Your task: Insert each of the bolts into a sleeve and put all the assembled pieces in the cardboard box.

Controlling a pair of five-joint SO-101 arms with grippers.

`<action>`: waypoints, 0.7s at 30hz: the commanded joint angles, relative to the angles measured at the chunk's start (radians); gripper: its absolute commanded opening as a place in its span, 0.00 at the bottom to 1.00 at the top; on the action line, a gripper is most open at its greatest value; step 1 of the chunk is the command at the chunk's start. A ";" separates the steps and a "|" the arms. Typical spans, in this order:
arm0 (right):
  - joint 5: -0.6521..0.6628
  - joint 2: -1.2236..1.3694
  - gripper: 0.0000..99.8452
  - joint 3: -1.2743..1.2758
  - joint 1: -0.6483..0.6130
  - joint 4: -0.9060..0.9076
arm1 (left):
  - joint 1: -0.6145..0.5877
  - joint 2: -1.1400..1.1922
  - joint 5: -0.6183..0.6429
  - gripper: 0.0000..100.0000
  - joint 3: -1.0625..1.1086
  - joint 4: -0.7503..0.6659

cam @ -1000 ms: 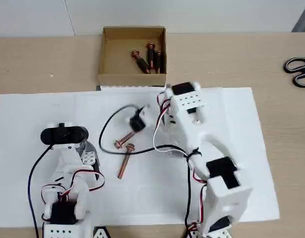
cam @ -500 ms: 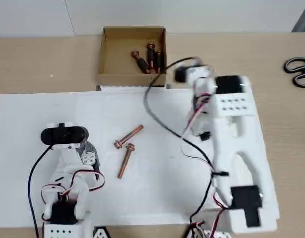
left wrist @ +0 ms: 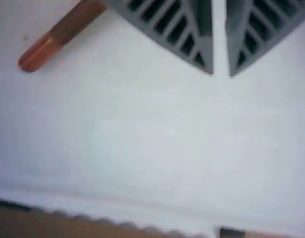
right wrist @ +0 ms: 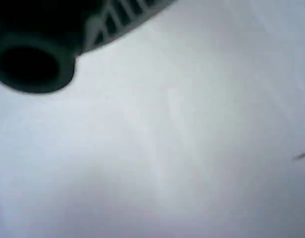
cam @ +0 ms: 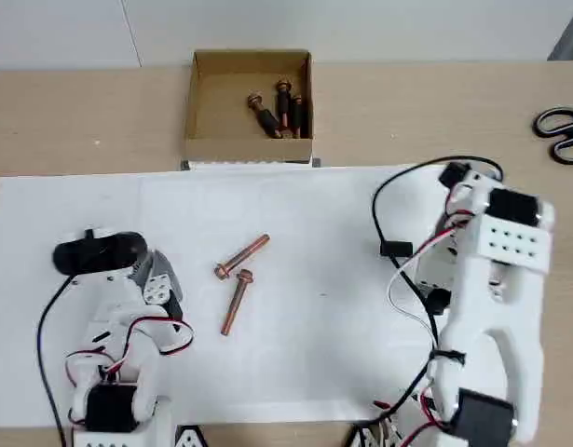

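Note:
Two copper bolts (cam: pixel 241 256) (cam: pixel 236 302) lie loose on the white sheet (cam: pixel 314 354), left of centre. The cardboard box (cam: pixel 204 102) at the back holds three bolts in dark sleeves (cam: pixel 279 110). My left gripper (cam: pixel 161 283) (left wrist: pixel 221 69) hovers low over the sheet just left of the bolts. Its grey fingers (left wrist: pixel 192 34) are almost together with nothing between them. One bolt's tip (left wrist: pixel 58 37) lies close by. My right gripper (right wrist: pixel 68 49) is low over the sheet's right side, under its arm (cam: pixel 496 270), with a black sleeve (right wrist: pixel 30 69) at its grey finger (right wrist: pixel 122 17).
Scissors (cam: pixel 561 130) lie at the table's far right edge. Black cables (cam: pixel 398 251) hang around the right arm. The sheet's back edge shows in the left wrist view.
The right arm has swung from beside the bolts, past the box's right corner, to the right side of the sheet. The left arm has shifted slightly left. The bolts lie where they were.

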 commanded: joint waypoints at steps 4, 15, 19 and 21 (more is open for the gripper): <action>-0.012 -0.162 0.01 0.075 0.021 -0.024 | 0.089 0.063 0.009 0.01 -0.188 0.178; -0.011 -0.297 0.01 0.198 0.022 -0.084 | 0.107 0.747 0.008 0.01 -0.647 0.382; -0.012 -0.314 0.01 0.198 0.022 -0.081 | 0.110 1.056 0.003 0.01 -0.874 0.497; -0.012 -0.315 0.01 0.198 0.022 -0.081 | 0.130 1.195 -0.020 0.01 -0.966 0.551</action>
